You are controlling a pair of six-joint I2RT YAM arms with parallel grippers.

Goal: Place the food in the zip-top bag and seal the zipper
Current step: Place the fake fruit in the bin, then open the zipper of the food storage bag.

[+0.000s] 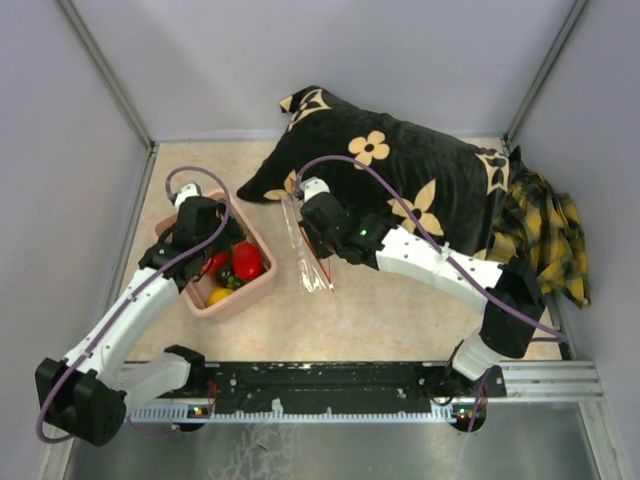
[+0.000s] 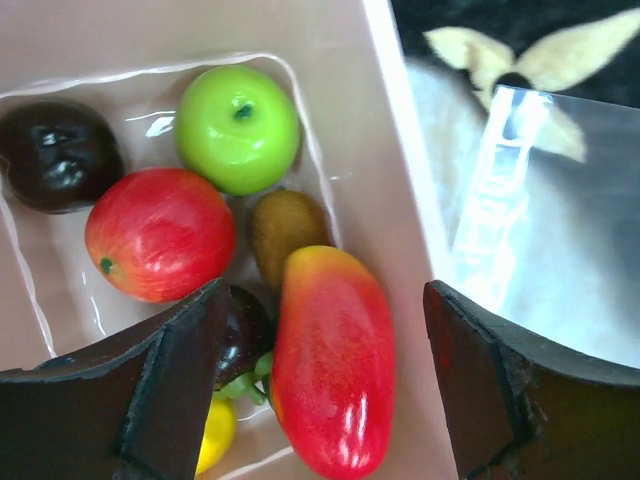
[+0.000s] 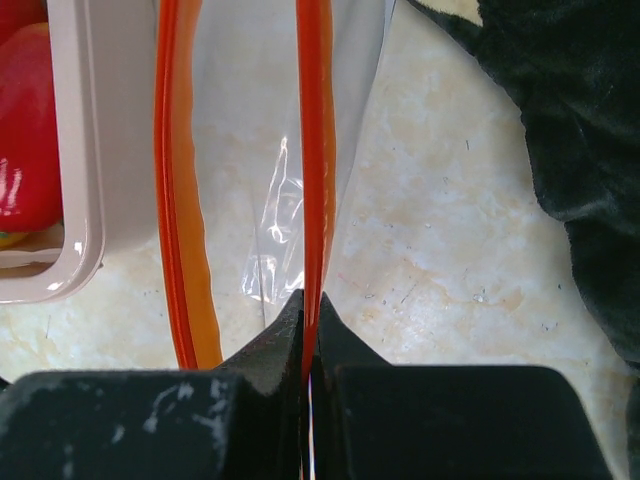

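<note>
**Bag held open, no food in it yet**

All the food (image 2: 160, 235) I can see lies in the tub (image 1: 262, 286), toward the left edge of the table (image 1: 400, 320). There is a green apple (image 2: 238, 128), a red one, a brown kiwi (image 2: 288, 235), a dark purple piece (image 2: 55, 155) and a long red-and-yellow fruit (image 2: 335, 400), with something yellow underneath. The bag (image 1: 310, 262) is near the middle of the table, just right of the tub, with its mouth toward my right claw, away from the tub. I see nothing inside it. The zipper (image 3: 316, 150) is undone and its two orange lips stand apart, so the mouth gapes.

I judge the task barely begun. The bag is ready to receive, but every piece must be carried across and the zipper then pressed shut along its length.

My right claw (image 3: 310, 310) is closed tight on one lip of the zipper. The orange strip runs straight into the pinch, while the other lip (image 3: 178, 200) bows free beside the tub wall.

My left claw (image 2: 325, 340) hangs over the tub with its jaws spread wide and holds nothing. The long fruit lies between the fingers (image 2: 170, 390). I cannot tell whether either one touches it or the tub rim.

A black flowered pillow (image 1: 400, 180) lies along the far edge, with a yellow plaid cloth (image 1: 545, 225) at the far right corner.
</note>
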